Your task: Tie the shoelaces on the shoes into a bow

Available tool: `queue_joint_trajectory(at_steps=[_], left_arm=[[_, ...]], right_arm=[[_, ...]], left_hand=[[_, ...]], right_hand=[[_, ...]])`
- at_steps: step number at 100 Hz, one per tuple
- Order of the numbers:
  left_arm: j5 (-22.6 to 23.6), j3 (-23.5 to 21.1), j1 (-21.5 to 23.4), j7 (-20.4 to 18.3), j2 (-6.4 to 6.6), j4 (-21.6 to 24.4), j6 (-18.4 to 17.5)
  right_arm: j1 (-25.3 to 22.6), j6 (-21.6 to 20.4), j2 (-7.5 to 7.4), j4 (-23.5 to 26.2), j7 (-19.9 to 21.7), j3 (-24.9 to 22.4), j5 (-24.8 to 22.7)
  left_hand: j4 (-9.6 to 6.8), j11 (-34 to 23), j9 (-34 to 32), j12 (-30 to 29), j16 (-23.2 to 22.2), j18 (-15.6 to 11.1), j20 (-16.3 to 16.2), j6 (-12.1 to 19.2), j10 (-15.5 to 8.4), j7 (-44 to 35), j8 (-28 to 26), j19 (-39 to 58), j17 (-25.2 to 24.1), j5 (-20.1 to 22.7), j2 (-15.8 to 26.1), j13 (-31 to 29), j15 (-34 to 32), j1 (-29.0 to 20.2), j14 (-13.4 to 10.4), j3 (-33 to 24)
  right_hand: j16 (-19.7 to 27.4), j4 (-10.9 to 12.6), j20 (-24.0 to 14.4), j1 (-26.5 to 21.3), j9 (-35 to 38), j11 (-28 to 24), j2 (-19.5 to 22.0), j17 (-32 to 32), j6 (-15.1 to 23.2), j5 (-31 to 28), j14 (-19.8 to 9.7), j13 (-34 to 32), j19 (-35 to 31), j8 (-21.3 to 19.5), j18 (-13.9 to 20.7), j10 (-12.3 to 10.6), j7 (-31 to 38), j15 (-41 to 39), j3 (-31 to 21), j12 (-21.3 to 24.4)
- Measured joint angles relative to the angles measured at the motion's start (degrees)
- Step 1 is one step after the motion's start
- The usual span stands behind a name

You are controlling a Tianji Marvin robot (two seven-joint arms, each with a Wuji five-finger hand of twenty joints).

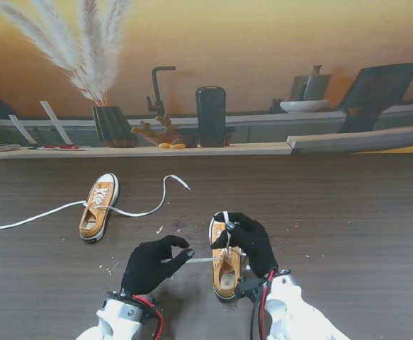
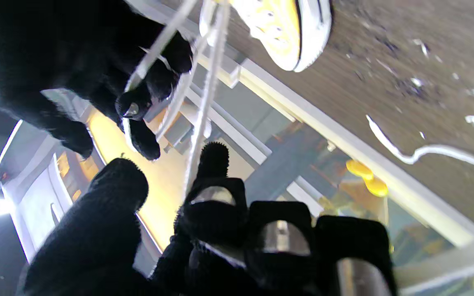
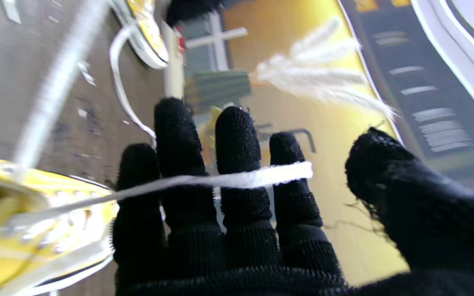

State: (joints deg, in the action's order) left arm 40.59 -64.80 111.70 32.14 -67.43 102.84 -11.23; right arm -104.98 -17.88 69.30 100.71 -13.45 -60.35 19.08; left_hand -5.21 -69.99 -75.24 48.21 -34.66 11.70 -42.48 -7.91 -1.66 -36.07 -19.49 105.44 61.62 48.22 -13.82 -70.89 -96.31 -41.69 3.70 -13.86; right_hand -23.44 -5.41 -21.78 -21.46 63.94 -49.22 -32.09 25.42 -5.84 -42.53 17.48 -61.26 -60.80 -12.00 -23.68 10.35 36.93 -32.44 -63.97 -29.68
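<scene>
Two black knit-gloved hands work over a yellow canvas shoe (image 1: pixel 226 265) with a white rubber sole, standing on the dark wood-grain table (image 1: pixel 348 212) close to the robot. On the left, the left hand (image 1: pixel 151 265) has its fingers curled around a flat white lace end (image 1: pixel 200 260) that runs taut across to the shoe. From that hand's wrist camera, the lace (image 2: pixel 204 102) runs between the thumb and the curled fingers (image 2: pixel 214 164), whose worn glove tips show metal beneath. Directly over the shoe, the right hand (image 1: pixel 247 241) hangs with fingers spread; its wrist view shows another woven lace end (image 3: pixel 237 179) lying across the four ribbed fingers (image 3: pixel 237 135), the thumb apart, so it carries the lace without clamping it. Farther off to the left, a second yellow shoe (image 1: pixel 98 207) lies untied, its long white laces (image 1: pixel 142 209) trailing loose over the table in both directions. White scraps (image 1: pixel 159 229) speckle the wood between the shoes. Feathery pampas grass in a ribbed dark vase (image 1: pixel 112 126) stands against the backdrop.
</scene>
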Motion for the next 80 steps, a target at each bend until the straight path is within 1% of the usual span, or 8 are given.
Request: queue_joint_trajectory(at_steps=[4,11,26,39,45,54,66,80], left_arm=[[-1.7,-0.3,-0.1,-1.3,0.00,0.0,-1.1],[-2.3,-0.5,-0.2,-1.3,-0.01,0.0,-1.2],[-2.1,-1.6,-0.3,-1.2,-0.15,0.0,-2.0],[-6.1,-3.5,-0.5,-4.7,-0.26,-0.2,-8.2],[-9.7,-4.3,-1.1,-7.7,-0.27,-0.5,-11.3],[-14.0,-5.4,-2.7,-12.4,-0.23,-1.2,-14.7],[-21.8,-6.4,-5.8,-19.3,0.14,-2.4,-17.4],[-34.0,-7.0,-8.7,-29.3,1.39,-2.7,-18.7]], right_arm=[[0.9,-1.9,0.72,-1.3,-1.0,0.5,0.0],[2.0,-2.2,1.62,-2.4,-1.1,0.7,-0.2],[2.9,-1.2,1.97,-2.1,0.0,1.0,2.2],[3.2,-0.1,2.00,-2.0,-0.1,1.2,1.4],[3.8,0.0,2.09,-2.6,-1.6,1.6,-1.8],[5.0,-0.2,2.38,-4.4,-3.4,2.3,-7.9],[5.9,-0.3,2.53,-5.6,-4.1,2.7,-9.8],[7.0,-1.3,2.58,-7.6,-5.7,3.5,-17.3]], left_hand=[[0.00,0.0,0.0,0.0,0.0,0.5,-0.1,0.0,0.2,0.4,0.0,0.0,0.0,0.0,-0.4,0.0,0.0,0.0,0.3,0.0],[0.00,0.0,0.0,0.0,0.0,1.2,-0.2,0.0,0.5,-0.9,0.0,0.0,0.0,0.8,-0.7,0.0,0.0,-0.7,0.7,-0.7],[0.00,0.0,-0.1,0.0,0.0,1.2,-0.2,0.0,0.5,-0.5,0.0,0.0,0.0,1.4,-1.3,0.0,0.0,-0.7,0.8,-1.3],[0.00,0.0,-0.1,0.0,0.0,1.2,-0.6,0.0,0.5,-1.2,0.0,0.0,0.0,1.5,-1.4,0.0,0.0,-0.6,0.8,-2.2],[0.00,-0.3,-0.1,0.0,0.0,1.3,-0.8,0.0,0.5,-1.8,0.0,0.0,0.0,1.5,-1.4,0.0,0.0,-0.6,0.8,-2.9],[0.49,-0.7,-0.1,0.0,0.0,1.3,-1.2,0.0,0.5,-2.1,0.0,0.0,0.0,1.5,-2.0,0.0,0.0,-0.6,0.8,-3.4],[0.59,-0.8,-0.1,0.0,0.0,1.3,-1.4,0.0,0.7,-2.7,0.0,0.0,0.0,2.2,-2.0,0.0,0.0,-0.6,0.9,-4.1],[1.59,-0.9,-0.1,0.0,0.0,1.9,-2.0,0.0,1.1,-2.9,0.0,0.0,0.0,2.2,-2.1,0.0,0.0,-0.6,1.4,-4.9]], right_hand=[[-0.8,-0.1,-1.5,0.0,1.9,-2.2,-0.3,3.7,0.8,-2.0,0.0,-2.9,-3.1,-0.7,-1.5,-0.8,0.8,-3.4,-1.0,-1.5],[-1.5,-3.4,-3.0,0.0,4.8,-5.1,-1.5,9.6,1.8,-4.3,0.0,-7.1,-8.2,-0.9,-4.6,-1.8,1.8,-8.7,-1.2,-3.4],[-3.3,-7.0,-4.9,-0.4,6.8,-9.1,-3.0,19.4,3.5,-5.3,-1.5,-10.6,-17.2,1.1,-7.6,-4.2,6.0,-18.7,-1.2,-6.8],[-10.4,-9.4,-9.7,-3.7,12.1,-16.9,-5.6,34.3,4.4,-6.2,-4.4,-11.5,-32.5,4.5,-8.7,-7.3,13.8,-41.2,-1.3,-12.5],[-14.8,-9.8,-16.2,-6.5,15.6,-21.5,-6.9,37.9,5.2,-9.0,-6.6,-12.1,-40.4,6.4,-4.4,-9.1,19.4,-51.8,-1.2,-15.8],[-18.9,-9.8,-21.8,-7.5,16.2,-25.0,-7.9,39.4,5.3,-11.0,-7.8,-12.1,-42.3,6.8,-0.4,-9.2,21.3,-59.0,-1.1,-19.1],[-21.3,-9.8,-24.3,-7.5,16.2,-25.6,-7.8,40.0,5.3,-12.0,-8.2,-12.1,-42.4,6.8,0.8,-9.2,21.9,-61.4,-1.1,-19.8],[-22.3,-9.8,-26.6,-7.0,16.2,-26.4,-5.8,40.1,7.8,-12.0,-8.8,-12.1,-42.6,6.9,1.4,-9.4,19.9,-62.4,-1.2,-20.6]])
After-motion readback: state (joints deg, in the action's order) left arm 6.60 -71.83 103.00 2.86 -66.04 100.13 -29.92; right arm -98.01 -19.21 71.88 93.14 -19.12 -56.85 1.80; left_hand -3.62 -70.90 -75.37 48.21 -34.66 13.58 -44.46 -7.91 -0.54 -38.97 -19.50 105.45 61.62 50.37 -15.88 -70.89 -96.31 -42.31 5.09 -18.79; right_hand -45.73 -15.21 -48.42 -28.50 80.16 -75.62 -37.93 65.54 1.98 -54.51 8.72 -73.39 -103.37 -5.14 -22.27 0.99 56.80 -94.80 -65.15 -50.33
